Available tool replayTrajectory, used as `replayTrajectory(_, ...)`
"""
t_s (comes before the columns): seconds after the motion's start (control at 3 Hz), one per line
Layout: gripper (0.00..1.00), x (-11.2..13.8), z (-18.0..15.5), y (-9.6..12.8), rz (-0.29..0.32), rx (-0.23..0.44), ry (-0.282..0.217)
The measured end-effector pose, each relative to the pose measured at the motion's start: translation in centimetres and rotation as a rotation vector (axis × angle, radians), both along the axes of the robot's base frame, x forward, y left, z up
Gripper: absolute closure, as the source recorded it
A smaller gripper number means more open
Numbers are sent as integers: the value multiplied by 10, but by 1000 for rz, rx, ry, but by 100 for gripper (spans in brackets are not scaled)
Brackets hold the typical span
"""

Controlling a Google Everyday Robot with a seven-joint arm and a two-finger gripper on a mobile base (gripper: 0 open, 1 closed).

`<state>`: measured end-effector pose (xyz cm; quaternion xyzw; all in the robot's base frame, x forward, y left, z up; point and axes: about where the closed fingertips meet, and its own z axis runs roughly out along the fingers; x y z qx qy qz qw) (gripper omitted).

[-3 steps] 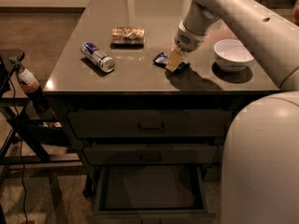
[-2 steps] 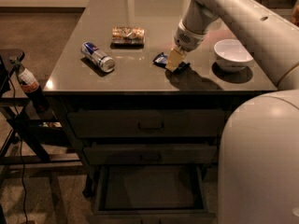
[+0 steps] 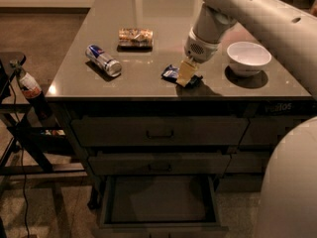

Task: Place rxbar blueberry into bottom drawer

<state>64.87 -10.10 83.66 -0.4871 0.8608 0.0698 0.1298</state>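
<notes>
Near the counter's (image 3: 148, 14) front edge, my hand (image 3: 186, 74) is down on the rxbar blueberry (image 3: 171, 73) and hides its middle; a dark blue end with pale marks shows to the left and a black end to the right. I cannot tell whether the hand is closed on the bar. Below, the bottom drawer (image 3: 158, 202) stands pulled out, dark inside. I can read no wording on the can (image 3: 103, 60) or the snack packet (image 3: 135, 37). Faint lettering (image 3: 277, 108) on the counter's front stays illegible.

readable text: none | faint marks on cabinet edge (image 3: 277, 107): illegible | gripper (image 3: 186, 74): at rxbar blueberry (image 3: 171, 73)
</notes>
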Motion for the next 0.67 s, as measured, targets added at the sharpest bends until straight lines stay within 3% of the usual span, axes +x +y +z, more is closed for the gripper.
replayTrajectory(0.33, 100, 0, 0, 0, 0, 0, 0)
replayTrajectory(0.67, 100, -19, 3, -6, -16, 16, 9)
